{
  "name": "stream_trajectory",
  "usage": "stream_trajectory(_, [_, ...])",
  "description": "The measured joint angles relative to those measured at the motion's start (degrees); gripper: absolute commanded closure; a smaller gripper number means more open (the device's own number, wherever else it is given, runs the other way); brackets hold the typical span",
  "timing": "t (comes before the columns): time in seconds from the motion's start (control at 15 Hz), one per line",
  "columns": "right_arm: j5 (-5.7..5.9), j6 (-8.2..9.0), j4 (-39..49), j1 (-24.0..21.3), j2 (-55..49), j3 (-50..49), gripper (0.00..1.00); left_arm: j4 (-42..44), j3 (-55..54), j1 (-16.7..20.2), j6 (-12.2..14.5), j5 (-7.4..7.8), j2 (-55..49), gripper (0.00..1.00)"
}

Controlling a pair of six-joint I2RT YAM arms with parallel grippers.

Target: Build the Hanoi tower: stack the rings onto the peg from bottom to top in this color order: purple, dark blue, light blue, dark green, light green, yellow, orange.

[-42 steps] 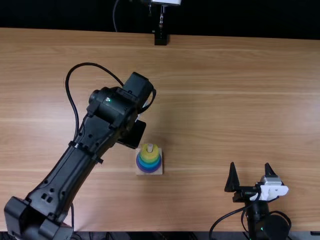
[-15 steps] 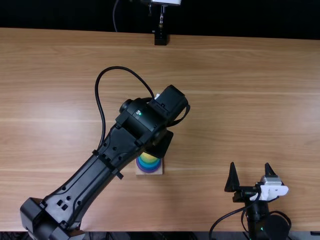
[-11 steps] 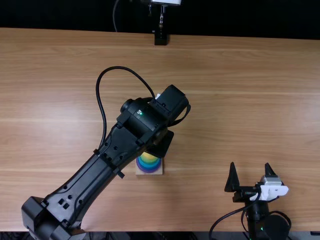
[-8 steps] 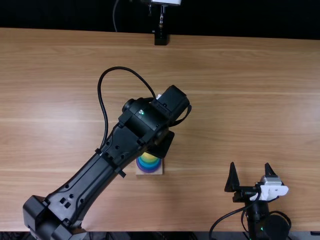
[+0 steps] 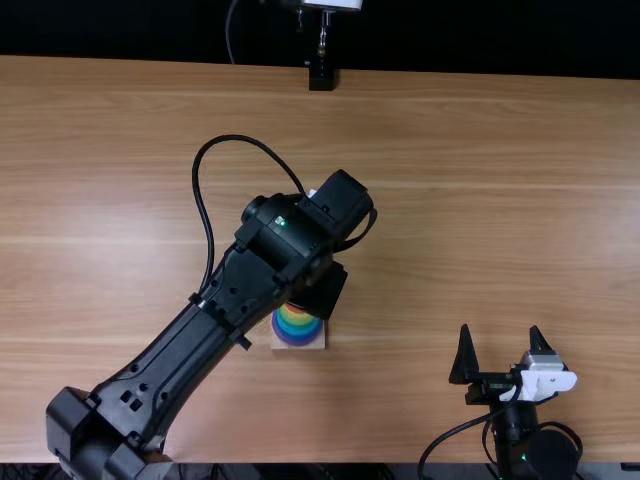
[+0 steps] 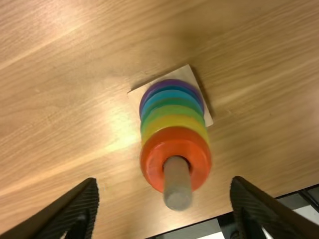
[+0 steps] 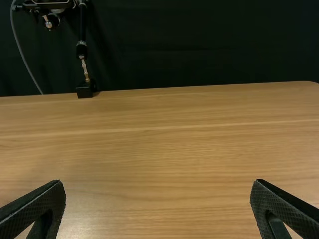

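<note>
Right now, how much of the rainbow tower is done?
All seven look done: purple, dark blue, light blue, dark green, light green, yellow, orange going up the peg. Nothing is in hand: the left gripper and right gripper are open and empty. Orange is on top, so no ring seems left; the left gripper may just back away.

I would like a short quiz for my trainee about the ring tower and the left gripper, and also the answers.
1. True or false: the orange ring is the highest ring on the peg.
2. Choose one. The left gripper is:
a) shut on the peg
b) open
c) shut on the orange ring
3. Fill in: the ring lying directly on the base is the ____ ring.

Key: 1 true; 2 b; 3 purple.
</note>
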Motion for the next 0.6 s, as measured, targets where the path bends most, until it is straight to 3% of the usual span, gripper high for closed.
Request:
stream_trajectory(0.2, [0.0, 0.0, 0.0, 0.0, 0.0, 0.0, 0.0, 3.19, -0.22, 1.73, 0.0, 0.09, -0.04, 0.0])
stream_trajectory(0.4, [0.02, -0.02, -0.02, 0.0, 0.0, 0.0, 0.0, 14.14, -2.1, 9.46, 0.0, -0.13, -5.35, 0.0])
stream_trajectory(0.6, [0.0, -0.02, 0.0, 0.0, 0.0, 0.0, 0.0, 26.32, -12.76, 17.88, 0.02, -0.63, -21.49, 0.0])
